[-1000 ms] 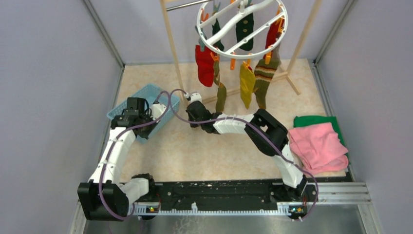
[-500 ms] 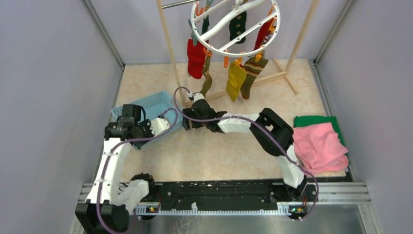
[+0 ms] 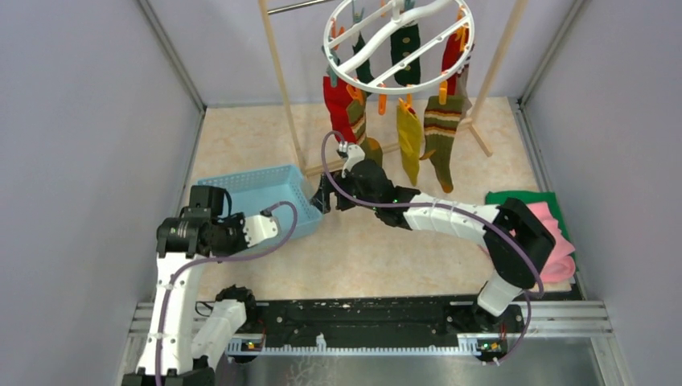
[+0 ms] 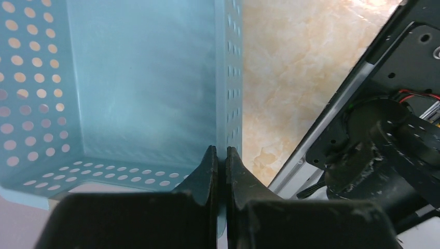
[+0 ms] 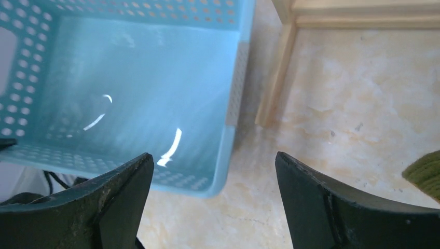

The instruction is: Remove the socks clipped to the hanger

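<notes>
The white ring hanger [image 3: 400,40] hangs from the rack with several socks clipped to it: red [image 3: 338,104], mustard yellow [image 3: 408,133], striped [image 3: 441,129] and dark green [image 3: 404,48]. An olive sock [image 3: 371,149] dangles just behind my right wrist; its tip [image 5: 425,174] shows in the right wrist view. My right gripper [image 3: 326,197] [image 5: 212,158] is open and holds nothing, hovering over the near right corner of the blue basket [image 3: 241,174]. My left gripper [image 3: 277,229] [image 4: 221,155] is shut on the basket's perforated wall [image 4: 228,78].
The basket [image 5: 129,78] holds nothing. The wooden rack post [image 3: 281,88] and its foot [image 5: 277,72] stand right beside the basket's far right corner. A pink cloth [image 3: 555,249] lies on a green cloth [image 3: 515,199] at the right wall.
My right gripper has opened and its arm has stretched out to the right. The basket has slid nearer and to the right with my left gripper. The hanger swung left and back.
</notes>
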You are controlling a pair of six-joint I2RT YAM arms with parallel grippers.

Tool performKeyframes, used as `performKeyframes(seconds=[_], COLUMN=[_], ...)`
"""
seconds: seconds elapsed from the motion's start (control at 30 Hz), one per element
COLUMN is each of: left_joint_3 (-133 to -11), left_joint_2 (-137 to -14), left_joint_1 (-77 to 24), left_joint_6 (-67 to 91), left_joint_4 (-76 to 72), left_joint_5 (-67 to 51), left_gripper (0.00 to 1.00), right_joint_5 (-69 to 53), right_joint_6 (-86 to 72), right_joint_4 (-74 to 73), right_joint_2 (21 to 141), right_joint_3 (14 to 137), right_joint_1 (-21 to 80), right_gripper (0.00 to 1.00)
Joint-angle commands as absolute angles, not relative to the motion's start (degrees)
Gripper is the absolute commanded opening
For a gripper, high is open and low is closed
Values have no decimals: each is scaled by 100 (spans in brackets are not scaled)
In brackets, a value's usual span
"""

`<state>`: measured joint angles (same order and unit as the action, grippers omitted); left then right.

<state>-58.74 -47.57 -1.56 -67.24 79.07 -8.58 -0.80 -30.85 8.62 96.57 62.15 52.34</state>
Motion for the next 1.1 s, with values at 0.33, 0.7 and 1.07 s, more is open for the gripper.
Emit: performKeyframes(seconds=[0.33,0.7,1.07], left_joint_3=[-5810,-5242,-5170], left_joint_2=[-3741,-3647,-3844], left_joint_1=[-170,-169,-167], left_joint_6=[-8074,-7206,-6378], left_joint_4=[8095,6700,6380], left_joint_5=[-2610,-4492,-4424], left_gripper=[0,83,99], right_joint_5=[729,1591,1967], right_joint_6=[-3299,-3678,-4214], right_joint_4=[242,-489,-2203], right_joint_2=[9544,7764,6003], right_joint_3=[6669,5123,4002], right_joint_1=[5637,5810,5809], right_gripper=[64,4,0])
